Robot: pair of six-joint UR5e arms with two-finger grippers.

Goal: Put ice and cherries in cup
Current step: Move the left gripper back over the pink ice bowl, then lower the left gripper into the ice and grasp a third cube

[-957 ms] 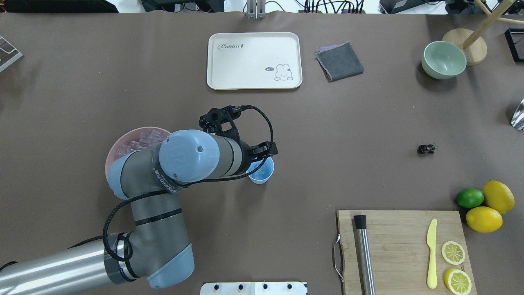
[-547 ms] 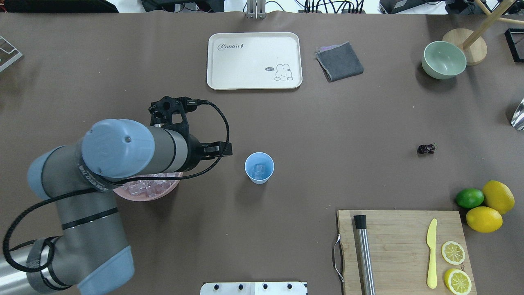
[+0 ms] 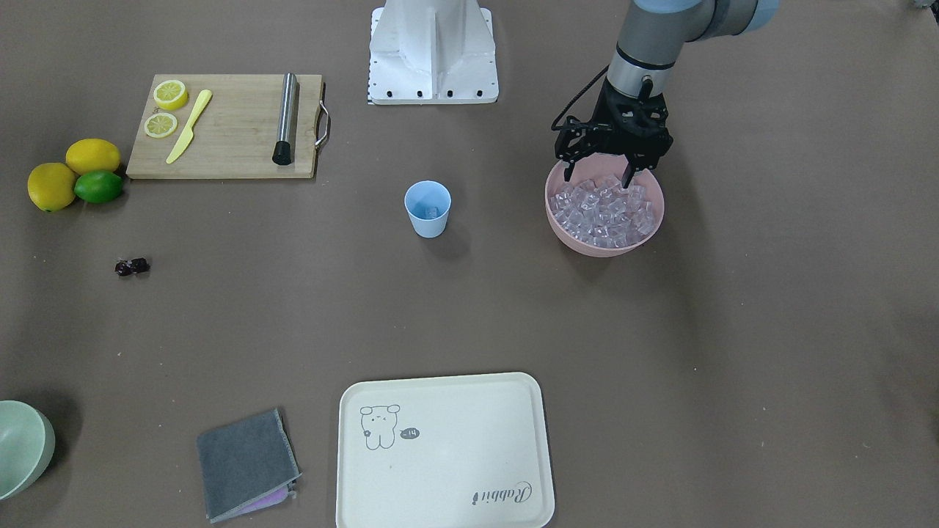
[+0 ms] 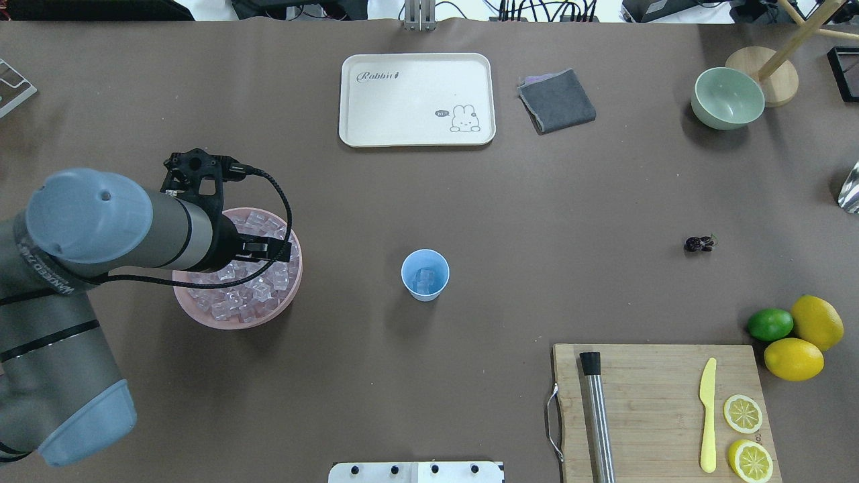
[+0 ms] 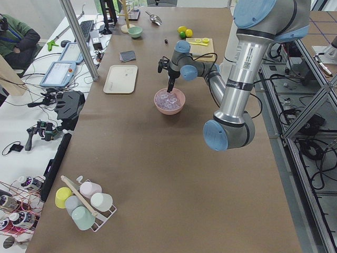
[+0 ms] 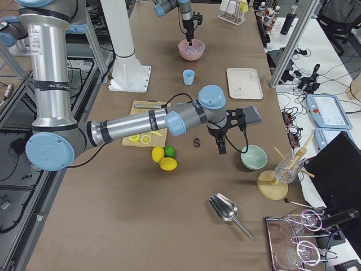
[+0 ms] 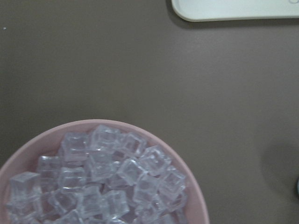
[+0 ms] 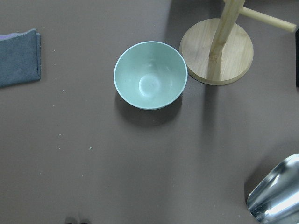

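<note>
L gripper [image 3: 597, 178], fingers spread & empty, hangs directly above ice [image 3: 603, 213] in pink bowl [image 3: 594, 248]; cup [image 3: 428, 209] well apart, robot's right.

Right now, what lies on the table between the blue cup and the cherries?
Nothing. The overhead view shows only bare brown table between the cup and the cherries.

Ice [image 3: 603, 209] heaped in pink bowl [image 3: 601, 250], some in upright blue cup [image 3: 428, 216]; dark cherries [image 3: 132, 267] apart
</note>
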